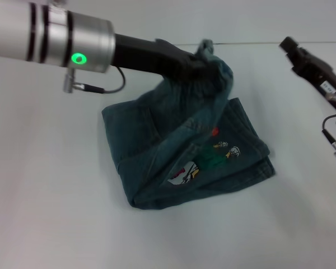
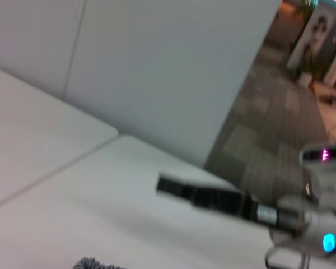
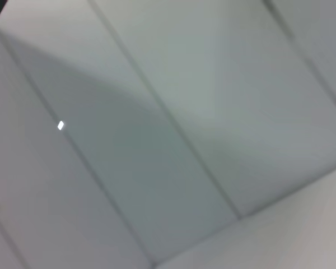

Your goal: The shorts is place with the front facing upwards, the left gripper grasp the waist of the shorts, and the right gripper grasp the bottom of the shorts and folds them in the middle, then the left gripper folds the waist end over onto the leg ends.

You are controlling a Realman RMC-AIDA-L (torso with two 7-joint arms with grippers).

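Observation:
The dark denim shorts [image 1: 196, 151] lie folded in half lengthwise on the white table, with the embroidered patches [image 1: 204, 159] facing up. My left gripper [image 1: 203, 58] is shut on the waist end [image 1: 215, 73] and holds it lifted above the far part of the shorts, the cloth draping down from it. A scrap of that cloth [image 2: 92, 263] shows in the left wrist view. My right gripper [image 1: 289, 45] hangs in the air off to the right of the shorts, touching nothing; it also shows as the right gripper [image 2: 173, 186] in the left wrist view.
The white table [image 1: 56, 213] spreads around the shorts on all sides. Its far edge [image 1: 257, 42] runs just behind the lifted waist. The right wrist view holds only pale flat surfaces.

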